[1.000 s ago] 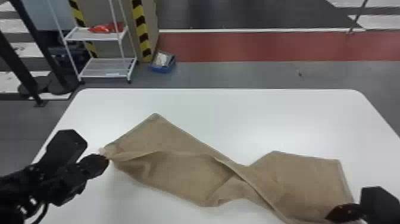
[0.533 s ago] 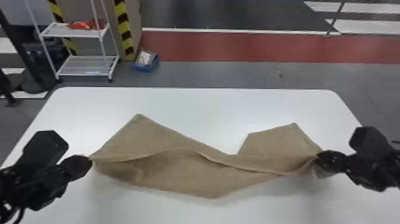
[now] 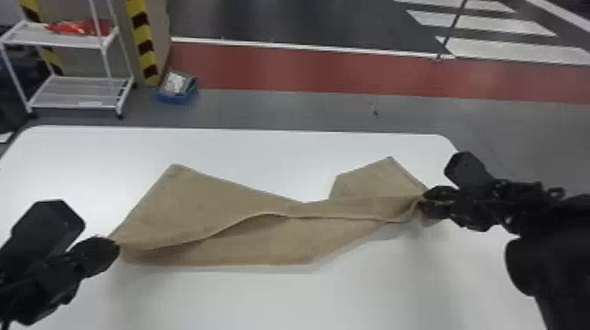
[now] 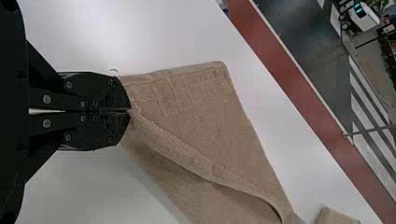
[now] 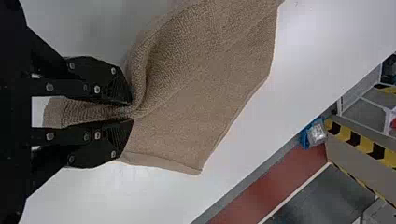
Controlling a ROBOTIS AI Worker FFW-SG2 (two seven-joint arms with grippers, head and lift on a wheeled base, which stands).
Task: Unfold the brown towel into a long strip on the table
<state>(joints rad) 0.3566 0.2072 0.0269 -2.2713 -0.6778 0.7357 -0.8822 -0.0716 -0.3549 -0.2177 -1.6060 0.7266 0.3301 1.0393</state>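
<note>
Towel (image 3: 219, 197) is lying twisted across desk (image 3: 246, 303). Your left gripper (image 4: 130, 110) is pinching its 9 o'clock end, closed tight; your right gripper (image 5: 131, 112), slightly parted, is clamping bunched cloth at 3. It's looking light, floppy; corners are probably giving flatter holds.

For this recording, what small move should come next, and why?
Probably a slight outward pull by the right gripper while the left gripper holds its end. Both are closed on the towel, one at each end, yet a loose fold runs lengthwise between them and the cloth is bunched at the right fingers, so a little tension might straighten it.
</note>
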